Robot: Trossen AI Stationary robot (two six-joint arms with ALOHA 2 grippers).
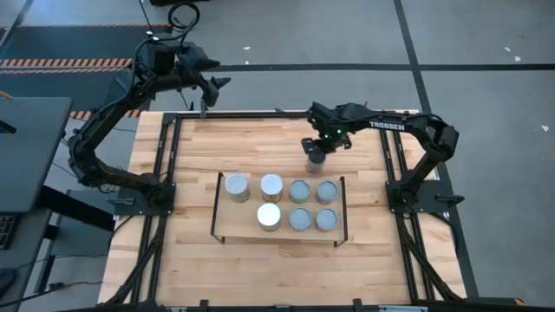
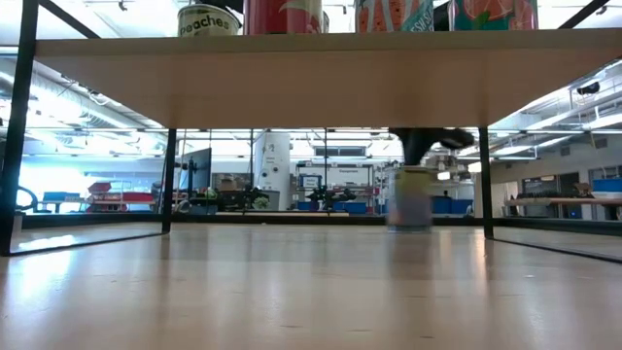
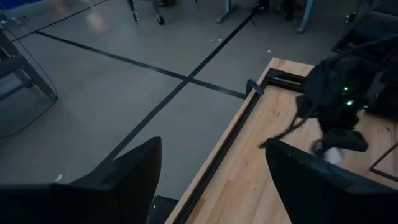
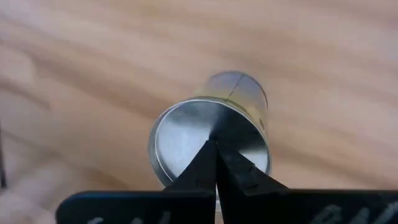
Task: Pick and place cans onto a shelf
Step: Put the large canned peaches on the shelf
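Note:
Several cans (image 1: 299, 192) with silvery lids stand on the low wooden shelf (image 1: 238, 227) at the table's middle. In the low view the shelf (image 2: 311, 73) spans the top, with cans (image 2: 209, 19) on it. One more can (image 1: 316, 159) hangs from my right gripper behind the shelf's right part; it also shows in the low view (image 2: 410, 199). My right gripper (image 4: 215, 144) is shut, its tips over this can's lid (image 4: 186, 143). My left gripper (image 3: 211, 180) is open and empty, raised beyond the table's far left corner (image 1: 208, 91). My right gripper's shut fingertips (image 4: 208, 155) point slanting down at the middle of the can's lid (image 4: 180, 140). The can is upright and on the move in the low view.
The shelf's thin black end frames (image 1: 215, 208) (image 1: 341, 212) stand at its two short ends. Black rails (image 1: 173, 147) run along the table's sides. Bare tabletop (image 1: 251, 143) lies behind the shelf, to the left of the lone can.

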